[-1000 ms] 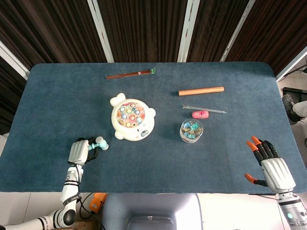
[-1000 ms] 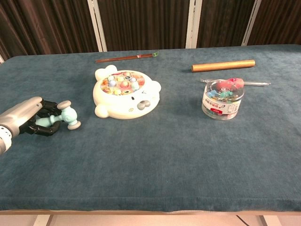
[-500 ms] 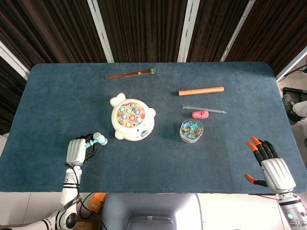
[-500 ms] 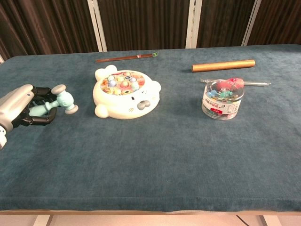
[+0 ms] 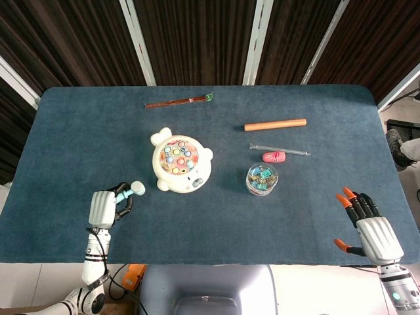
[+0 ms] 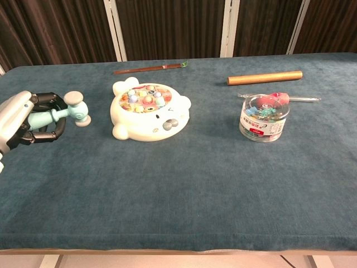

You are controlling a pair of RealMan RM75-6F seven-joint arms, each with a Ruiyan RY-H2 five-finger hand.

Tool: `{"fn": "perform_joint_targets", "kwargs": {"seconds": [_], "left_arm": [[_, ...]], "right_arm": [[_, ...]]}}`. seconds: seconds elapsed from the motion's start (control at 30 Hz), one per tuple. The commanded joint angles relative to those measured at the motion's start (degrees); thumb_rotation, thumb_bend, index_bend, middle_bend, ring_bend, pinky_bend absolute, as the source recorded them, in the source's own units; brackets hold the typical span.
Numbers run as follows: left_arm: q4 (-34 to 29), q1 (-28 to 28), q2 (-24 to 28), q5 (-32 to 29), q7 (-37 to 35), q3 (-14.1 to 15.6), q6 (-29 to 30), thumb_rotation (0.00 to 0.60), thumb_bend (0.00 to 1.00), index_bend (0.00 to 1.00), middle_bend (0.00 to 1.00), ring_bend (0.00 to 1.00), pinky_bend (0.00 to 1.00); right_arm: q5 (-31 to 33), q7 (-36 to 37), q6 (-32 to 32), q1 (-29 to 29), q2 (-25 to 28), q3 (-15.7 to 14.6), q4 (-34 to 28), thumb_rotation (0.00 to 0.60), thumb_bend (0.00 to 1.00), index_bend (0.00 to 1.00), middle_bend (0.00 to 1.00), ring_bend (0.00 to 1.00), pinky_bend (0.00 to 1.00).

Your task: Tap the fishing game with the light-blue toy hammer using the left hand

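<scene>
Table (image 5: 79,131) covered in dark blue felt, rounded far corners. Behind the table, a wall of dark brown ribbed panels (image 5: 197,39) split by slanted white strips (image 5: 138,41). Light floor (image 5: 410,111) right of the table. Wood table edge (image 6: 167,252) in chest view. Even, bright light.

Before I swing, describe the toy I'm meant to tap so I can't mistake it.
On the blue table, look left of centre, beside the clear tub. The fishing game is a cream, bear-shaped disc with small coloured fish on top.
</scene>
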Motion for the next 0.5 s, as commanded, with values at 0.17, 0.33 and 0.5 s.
{"fn": "perform_joint_targets", "kwargs": {"seconds": [0.17, 0.33, 0.5], "left_arm": [[-5.54, 0.19, 2.83, -1.24, -9.77, -0.87, -3.88, 0.600, 0.85, 0.69, 0.86, 1.00, 1.00], [-11.69, -1.05, 6.11, -4.68, -14.86, -4.23, -8.97, 0.600, 0.86, 0.69, 0.88, 1.00, 1.00], [-12.80, -5.43, 6.20, -7.32, -10.30, -8.49, -12.86, 0.600, 0.86, 0.70, 0.90, 1.00, 1.00]], "right_arm": [[-0.05, 0.00, -0.05, 0.02, 0.02, -0.05, -0.02, 0.600, 0.31, 0.00, 0.00, 0.00, 0.00], [-0.13, 0.02, -0.15, 0.03, 0.11, -0.15, -0.11, 0.600, 0.31, 0.00, 0.00, 0.00, 0.00], [0.03, -0.44, -0.34, 0.08, 0.12, -0.14, -0.22, 0.600, 0.30, 0.00, 0.00, 0.00, 0.00]]}}
